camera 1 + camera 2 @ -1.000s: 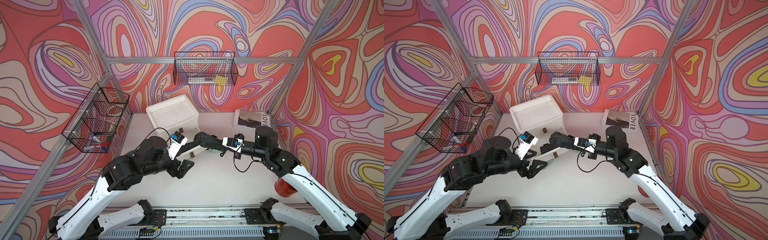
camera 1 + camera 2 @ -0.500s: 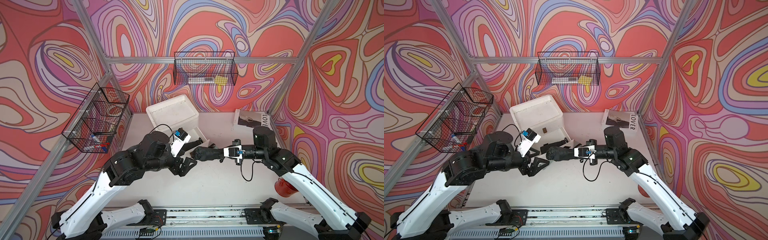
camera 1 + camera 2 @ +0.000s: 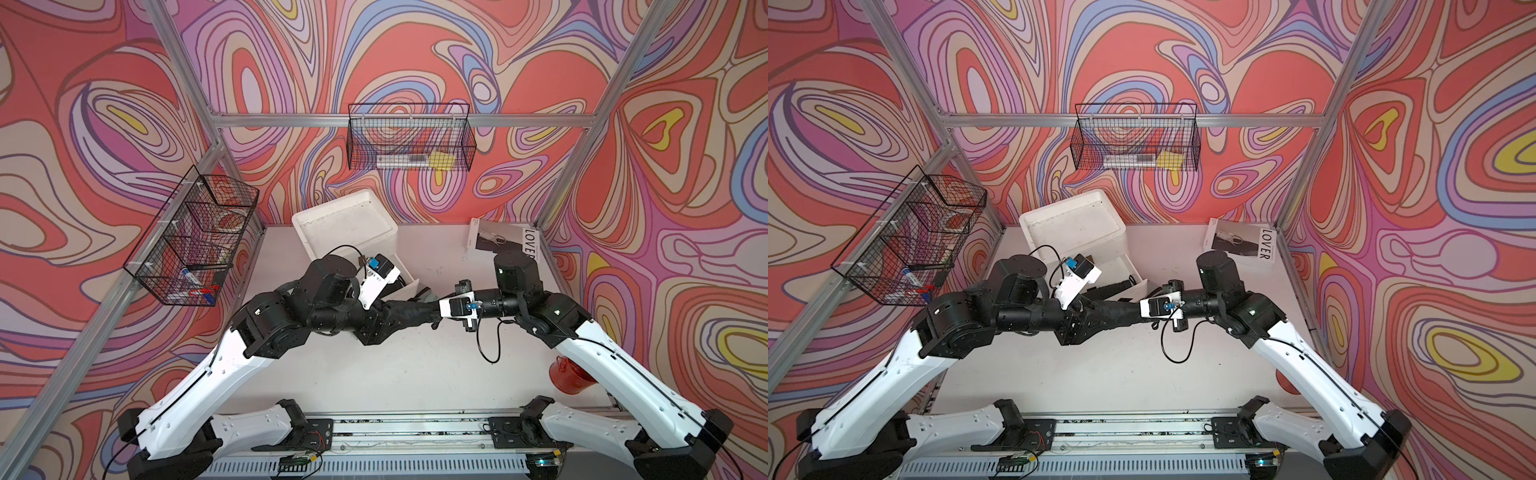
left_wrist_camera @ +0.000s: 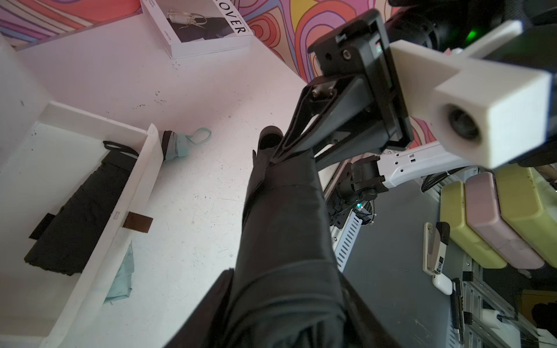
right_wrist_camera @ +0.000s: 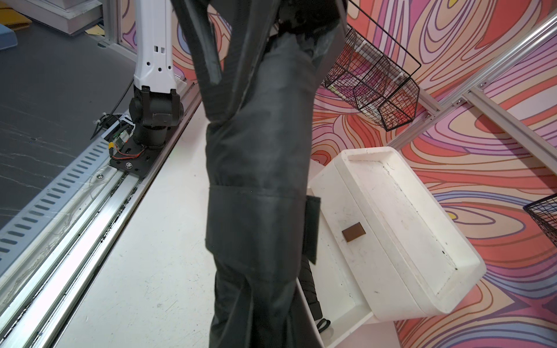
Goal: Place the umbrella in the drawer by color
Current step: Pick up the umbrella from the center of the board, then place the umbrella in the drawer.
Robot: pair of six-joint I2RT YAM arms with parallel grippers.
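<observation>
A folded black umbrella [image 3: 409,312] [image 3: 1117,313] hangs level above the table, held between both arms. My left gripper [image 3: 380,322] [image 4: 286,304] is shut on one end, its fingers [image 4: 218,301] pressed to the fabric. My right gripper [image 3: 434,309] [image 5: 256,316] is shut on the opposite end. The white drawer [image 3: 409,286] [image 4: 132,192] stands pulled open just behind them, with another black umbrella [image 4: 81,211] lying inside. A pale teal umbrella [image 4: 180,144] lies on the table by the drawer's front, partly hidden.
The white drawer cabinet [image 3: 345,220] stands at the back. A LOVER magazine [image 3: 507,245] lies back right. A red cup [image 3: 569,374] sits under the right arm. Wire baskets hang on the back wall [image 3: 409,143] and left wall [image 3: 195,237].
The right arm swung the black umbrella away from the drawer. The left gripper moved onto its free end and closed around it.
</observation>
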